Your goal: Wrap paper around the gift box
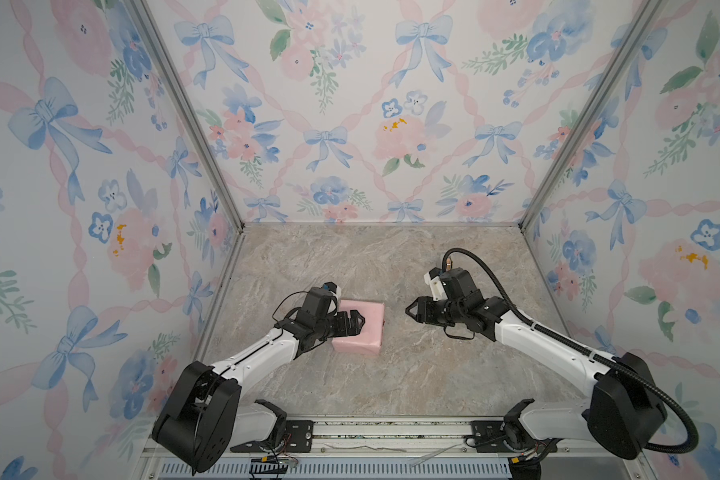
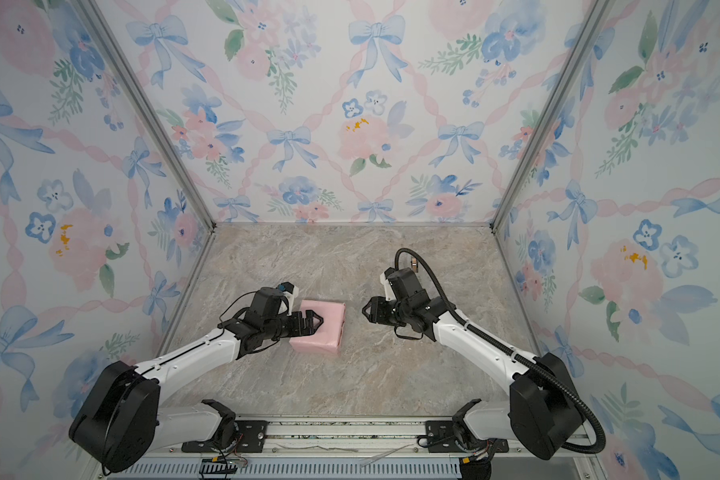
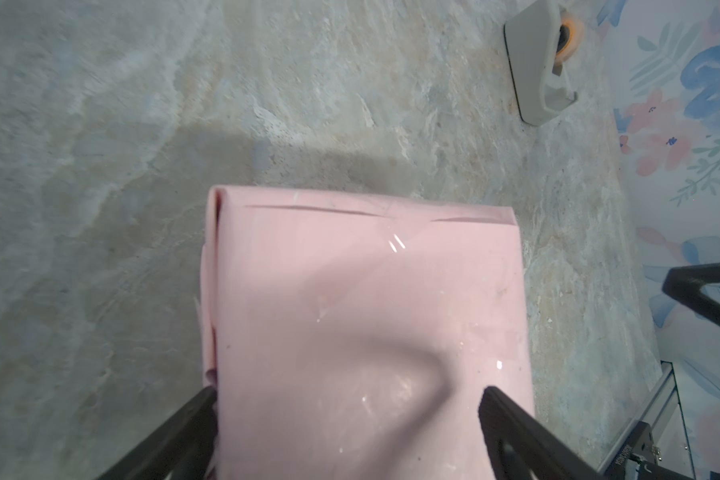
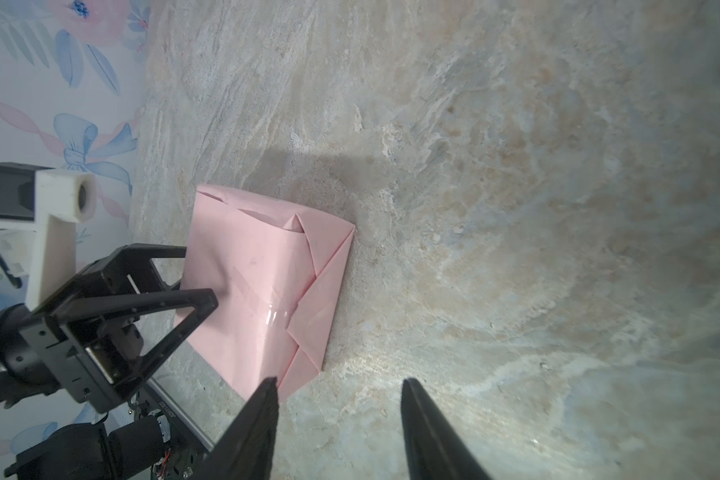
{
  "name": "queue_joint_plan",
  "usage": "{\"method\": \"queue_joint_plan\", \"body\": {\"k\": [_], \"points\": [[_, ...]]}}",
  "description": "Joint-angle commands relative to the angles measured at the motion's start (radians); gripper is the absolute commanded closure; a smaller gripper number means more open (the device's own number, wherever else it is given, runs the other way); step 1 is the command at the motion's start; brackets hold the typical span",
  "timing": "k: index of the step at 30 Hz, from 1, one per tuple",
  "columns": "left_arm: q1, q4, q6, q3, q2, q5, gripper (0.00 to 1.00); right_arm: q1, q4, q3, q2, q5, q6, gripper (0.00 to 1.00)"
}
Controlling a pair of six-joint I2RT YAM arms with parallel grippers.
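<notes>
I see the paper (image 1: pixel 368 328) pale pink side out, folded snugly around the gift box, which is fully hidden inside. The parcel lies flat on the tabletop (image 1: pixel 391 382), left of centre, with triangular flaps creased closed on the end facing right.

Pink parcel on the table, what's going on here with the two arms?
Wrapping looks about done. Pink paper covers the gift box completely, end flaps folded, clear tape on top, resting on the marble table. The left hand hangs open over its top; contact is unclear. The right hand is open, empty and apart from it.
</notes>
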Motion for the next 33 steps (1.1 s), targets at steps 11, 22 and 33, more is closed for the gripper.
{"method": "queue_joint_plan", "body": {"k": [11, 22, 33], "points": [[-0.225, 0.19, -0.149, 0.089, 0.208, 0.013, 0.02, -0.067, -0.115, -0.049, -0.141, 0.047, -0.017, 0.48], [-0.252, 0.145, -0.175, 0.052, 0.068, -0.036, 0.02, -0.078, -0.103, -0.148, -0.17, 0.007, 0.045, 0.46], [-0.263, 0.148, -0.223, -0.029, 0.013, 0.012, 0.02, -0.062, -0.033, -0.23, -0.08, 0.021, 0.08, 0.47]]}}
